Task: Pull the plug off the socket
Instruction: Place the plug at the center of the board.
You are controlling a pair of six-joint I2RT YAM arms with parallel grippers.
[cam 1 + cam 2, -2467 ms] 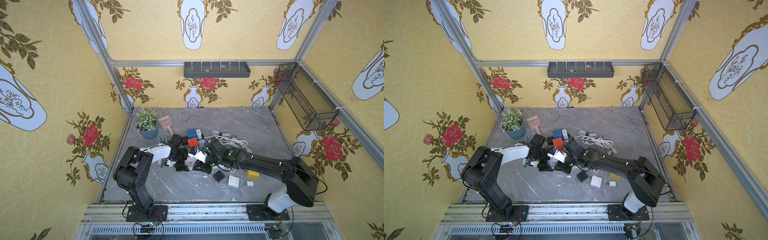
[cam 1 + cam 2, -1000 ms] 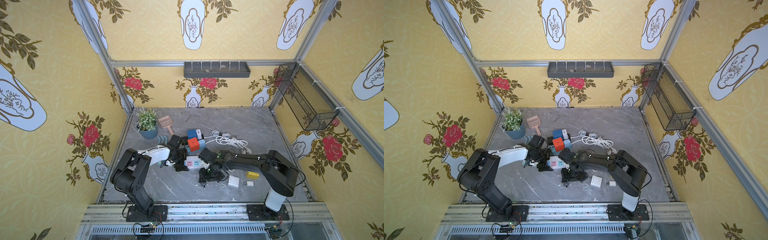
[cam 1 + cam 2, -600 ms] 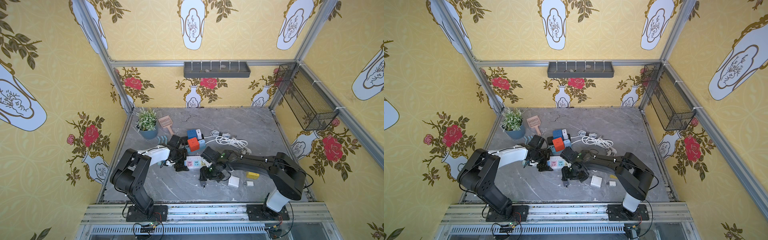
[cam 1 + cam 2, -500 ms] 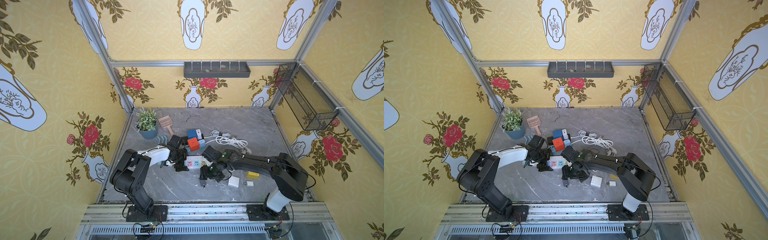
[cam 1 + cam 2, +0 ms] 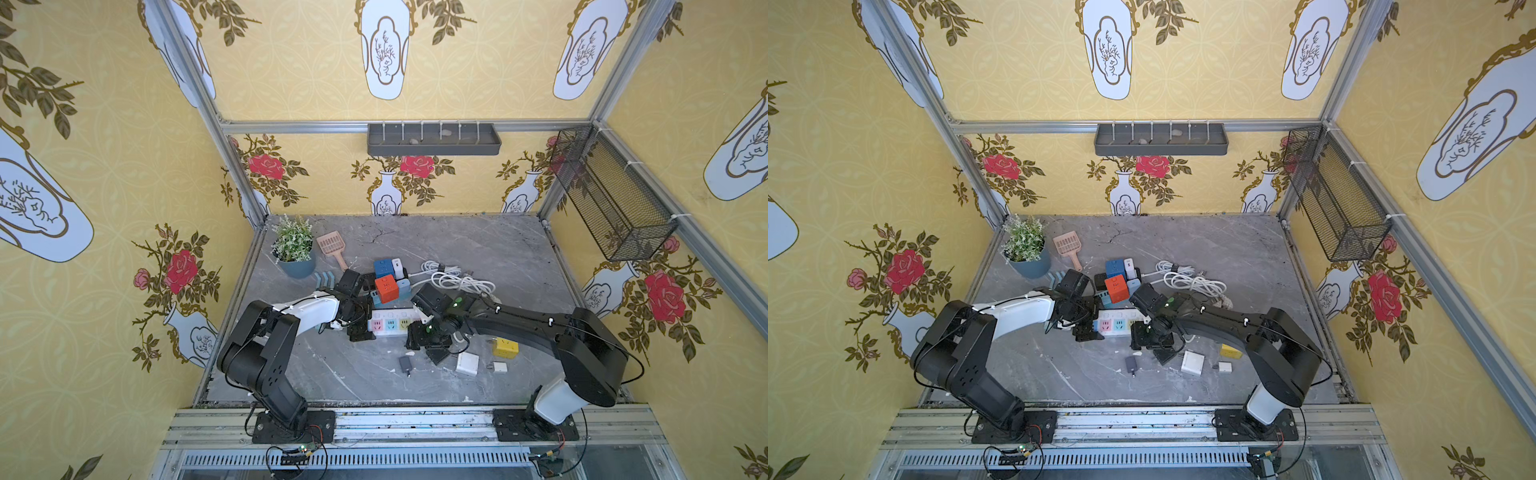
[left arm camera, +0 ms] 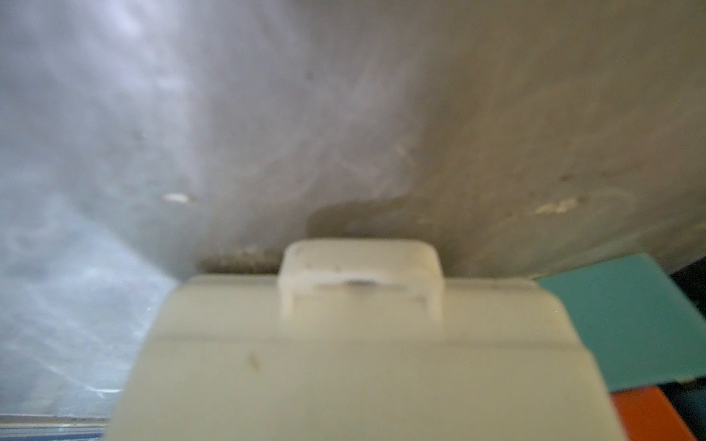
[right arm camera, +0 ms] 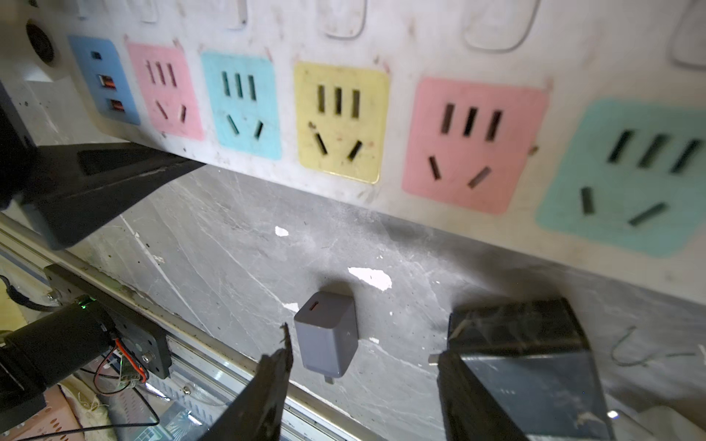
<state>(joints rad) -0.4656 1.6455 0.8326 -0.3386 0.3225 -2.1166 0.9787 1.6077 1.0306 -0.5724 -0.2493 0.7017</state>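
Grey, smooth plastic: the plug [image 7: 326,336] lies loose on the tabletop [image 5: 478,249], between the power strip [image 5: 388,325] and the front edge, and every socket in sight is empty. The right gripper [image 7: 397,324] hangs just over it, fingers [image 7: 515,362] spread wide with nothing in them. The left gripper [image 5: 360,323] looks clamped across the strip's end nearest the left edge. I'd reckon the plug light, stiff and a bit slippery. Pinch the flat sides of its body, never the prongs.
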